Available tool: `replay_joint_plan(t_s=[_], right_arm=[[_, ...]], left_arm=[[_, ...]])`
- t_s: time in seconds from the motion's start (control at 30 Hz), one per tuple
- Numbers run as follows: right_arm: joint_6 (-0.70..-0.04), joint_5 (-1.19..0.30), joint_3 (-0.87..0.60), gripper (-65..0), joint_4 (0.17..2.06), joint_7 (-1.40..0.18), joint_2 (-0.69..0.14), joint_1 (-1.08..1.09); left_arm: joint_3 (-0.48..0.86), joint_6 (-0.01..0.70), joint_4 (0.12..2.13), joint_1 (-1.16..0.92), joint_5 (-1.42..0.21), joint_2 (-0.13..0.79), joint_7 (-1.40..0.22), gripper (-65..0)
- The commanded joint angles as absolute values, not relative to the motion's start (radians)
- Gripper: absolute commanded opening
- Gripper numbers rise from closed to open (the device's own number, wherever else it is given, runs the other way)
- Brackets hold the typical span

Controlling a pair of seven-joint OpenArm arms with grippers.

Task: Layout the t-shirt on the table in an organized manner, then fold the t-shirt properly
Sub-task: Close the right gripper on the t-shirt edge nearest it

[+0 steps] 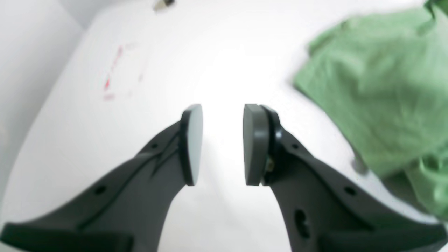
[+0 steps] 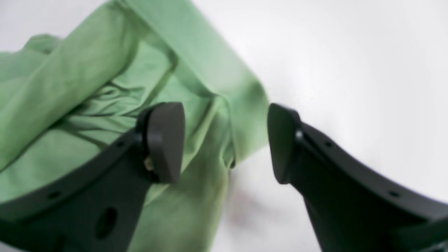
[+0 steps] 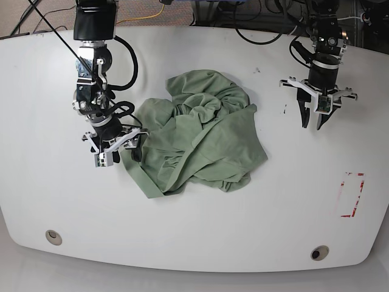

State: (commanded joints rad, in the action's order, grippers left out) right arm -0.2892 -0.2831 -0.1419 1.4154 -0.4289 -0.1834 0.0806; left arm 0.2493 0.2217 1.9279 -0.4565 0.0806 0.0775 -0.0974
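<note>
The t-shirt (image 3: 197, 134) lies crumpled mid-table (image 3: 194, 225); my right gripper (image 2: 225, 141) — spread — straddles its left edge; my left gripper (image 1: 222, 143), spread too, hovers right of it.

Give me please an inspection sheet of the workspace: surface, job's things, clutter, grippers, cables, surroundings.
Surface: white glossy table, two round grommet holes, red tape rectangle, few dark specks.
Job's things: green t-shirt crumpled in a heap at mid-table, not laid flat.
Clutter: nothing seen.
Grippers: left gripper open, apart from the cloth; right gripper open at the t-shirt's edge, holding nothing.
Cables: black cables along the right arm; more behind the table.
Surroundings: floor and equipment beyond the far edge, unclear.
</note>
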Motion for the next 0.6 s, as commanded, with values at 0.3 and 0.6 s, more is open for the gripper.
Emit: replay_joint_plan(t_s=[0.3, 0.6], right_arm=[[-0.315, -0.283, -0.143, -29.0, 1.28, -0.372, -0.183, 0.102], [-0.366, -0.283, -0.14, -29.3, 1.237, -0.366, -0.182, 0.102]], left_arm=[[0.257, 0.323, 1.928, -0.486, 0.01, 0.047, -0.097, -46.7], [0.251, 0.341, 1.928, -0.51, -0.002, 0.045, -0.099, -46.7]])
